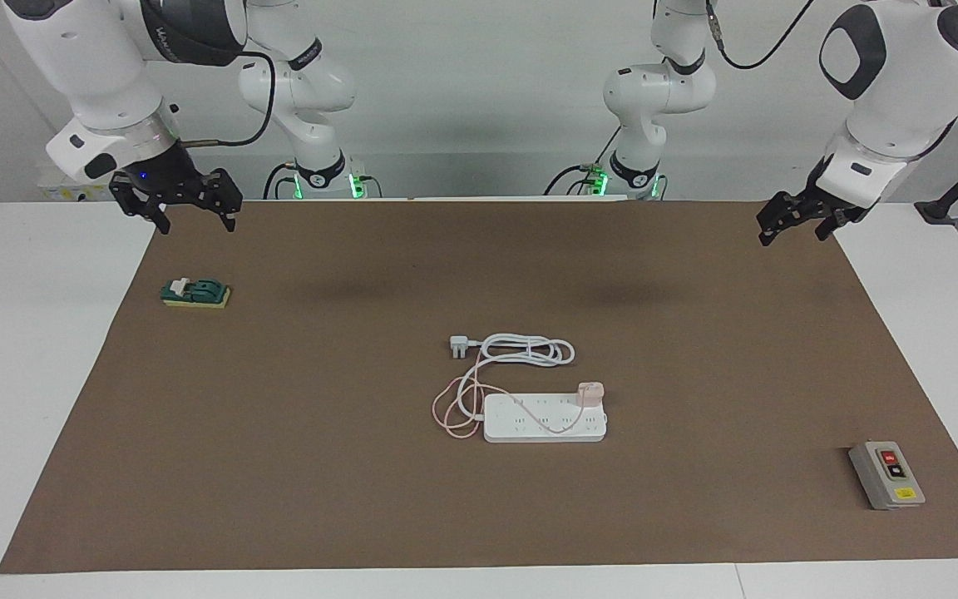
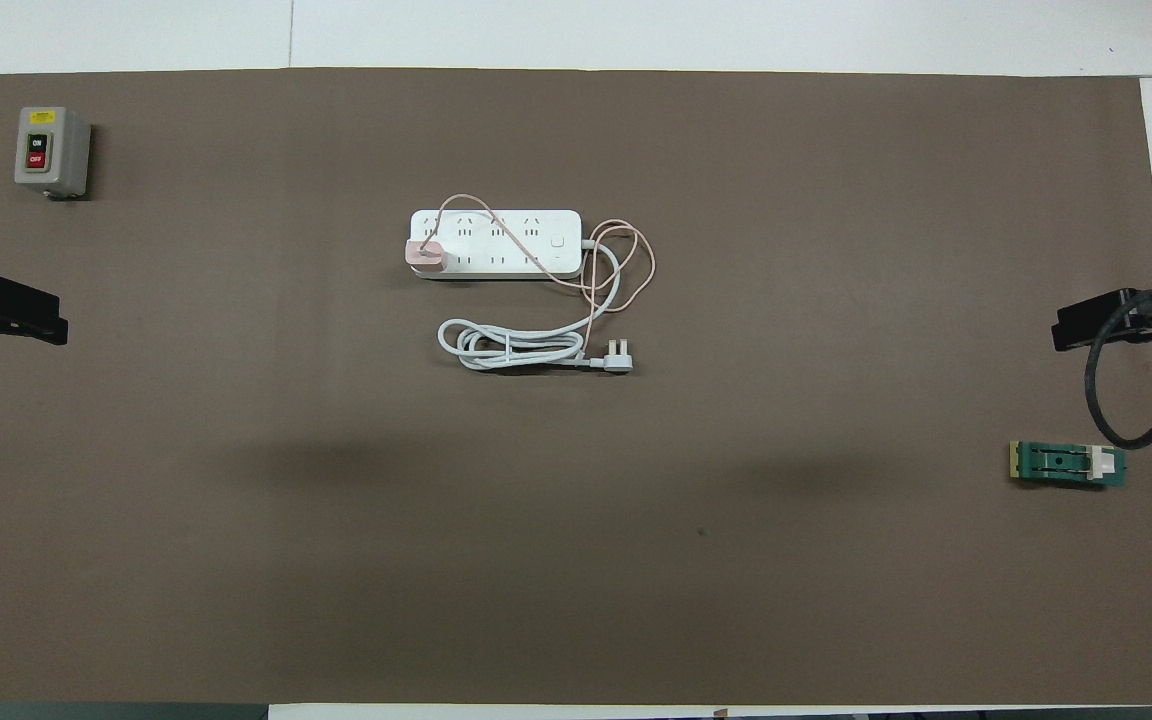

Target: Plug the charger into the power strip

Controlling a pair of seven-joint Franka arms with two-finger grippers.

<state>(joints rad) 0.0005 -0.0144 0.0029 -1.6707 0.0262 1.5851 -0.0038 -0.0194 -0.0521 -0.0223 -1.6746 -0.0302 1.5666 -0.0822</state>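
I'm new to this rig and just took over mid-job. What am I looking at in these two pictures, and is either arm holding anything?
Two white robot arms work a brown mat. One picture faces them; the other looks down from above their end. Mid-mat lies a white power strip, a pink charger on its end toward the left arm. Its coiled white cord lies nearer the robots. A grey switch box and a green block sit apart. The left gripper and right gripper hang open, empty, over the mat's ends.

White table (image 1: 30,349), brown mat (image 1: 695,374)
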